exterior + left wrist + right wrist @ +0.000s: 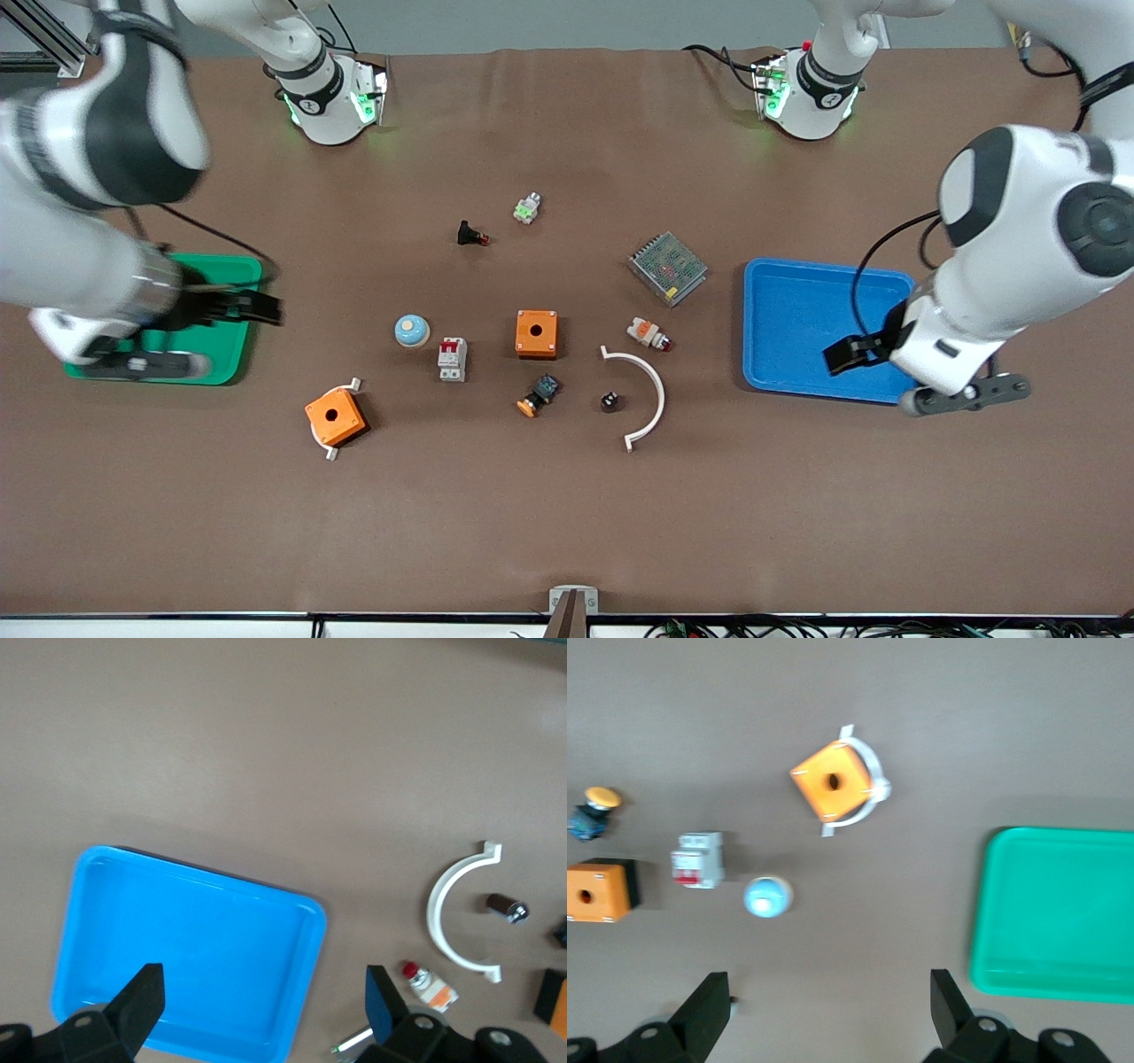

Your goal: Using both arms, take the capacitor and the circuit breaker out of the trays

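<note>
Capacitor (609, 400), apparently light, rigid and slippery, lies on the table inside a white arc (645, 390); grip its sides. Breaker (453, 359), stiff and boxy, lies beside the dome (412, 330). Left gripper (850, 353) spread wide over blue tray (788, 310); right gripper (244, 306) wide over green tray (226, 354).

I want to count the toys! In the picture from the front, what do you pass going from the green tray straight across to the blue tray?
green tray → round blue button → circuit breaker → orange box → white-orange part with a red tip → blue tray
</note>
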Motion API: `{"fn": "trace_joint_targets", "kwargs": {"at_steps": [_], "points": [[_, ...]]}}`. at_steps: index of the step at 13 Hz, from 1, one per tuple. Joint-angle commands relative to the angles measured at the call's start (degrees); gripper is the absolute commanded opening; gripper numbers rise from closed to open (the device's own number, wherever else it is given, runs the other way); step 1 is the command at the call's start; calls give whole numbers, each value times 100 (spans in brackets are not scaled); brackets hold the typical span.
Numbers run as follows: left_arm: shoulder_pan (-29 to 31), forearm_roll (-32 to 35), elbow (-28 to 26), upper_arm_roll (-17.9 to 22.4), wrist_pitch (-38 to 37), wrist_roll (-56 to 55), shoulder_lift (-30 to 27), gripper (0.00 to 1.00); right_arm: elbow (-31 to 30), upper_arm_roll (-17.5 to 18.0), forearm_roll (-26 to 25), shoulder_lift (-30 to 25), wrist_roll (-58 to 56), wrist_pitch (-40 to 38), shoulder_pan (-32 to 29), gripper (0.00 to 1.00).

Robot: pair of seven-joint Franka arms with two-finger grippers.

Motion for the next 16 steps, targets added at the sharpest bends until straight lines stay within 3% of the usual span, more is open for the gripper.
{"fn": "trace_joint_targets", "kwargs": {"at_steps": [1, 6, 9, 16], "points": [[289, 107, -720, -57, 57, 552, -795, 100, -167, 98, -284, -353, -441, -147, -393, 100], [598, 98, -1459, -75, 31, 1029, -1754, 100, -579, 89, -364, -1117, -670, -201, -640, 100], [607, 98, -1933, -75, 22, 1370, -2272, 100, -922, 159, -285, -1259, -678, -35, -833, 100], [580, 98, -1154, -83, -355, 1459, -2037, 100, -2152, 141, -294, -2252, -836, 738, -728, 100]]}}
